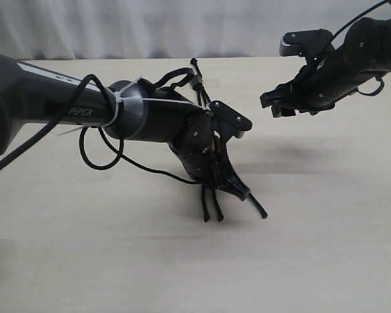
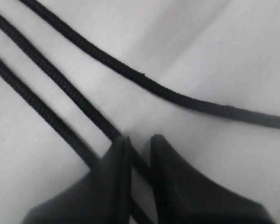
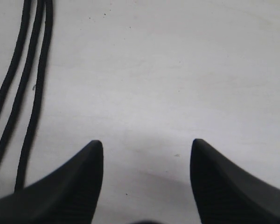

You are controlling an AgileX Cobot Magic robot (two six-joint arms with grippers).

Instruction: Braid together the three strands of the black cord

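The black cord's bound head (image 1: 196,68) lies at the far middle of the table, and its three strands (image 1: 212,207) run toward the front and end near my left gripper (image 1: 238,189). In the left wrist view the left gripper (image 2: 139,138) is pressed down on the table, with the middle strand (image 2: 60,79) running through the narrow gap between its fingers. A second strand (image 2: 32,109) passes beside one finger, and the third (image 2: 144,81) curves away. My right gripper (image 1: 277,106) hovers open above the table to the right. It holds nothing (image 3: 147,142), and the strands (image 3: 35,70) lie off to its side.
The pale wooden table (image 1: 313,248) carries only the cord. Glossy wires (image 1: 98,153) loop under the left arm, which hides the strands' middle part in the exterior view. A white curtain (image 1: 182,26) hangs behind the table's far edge.
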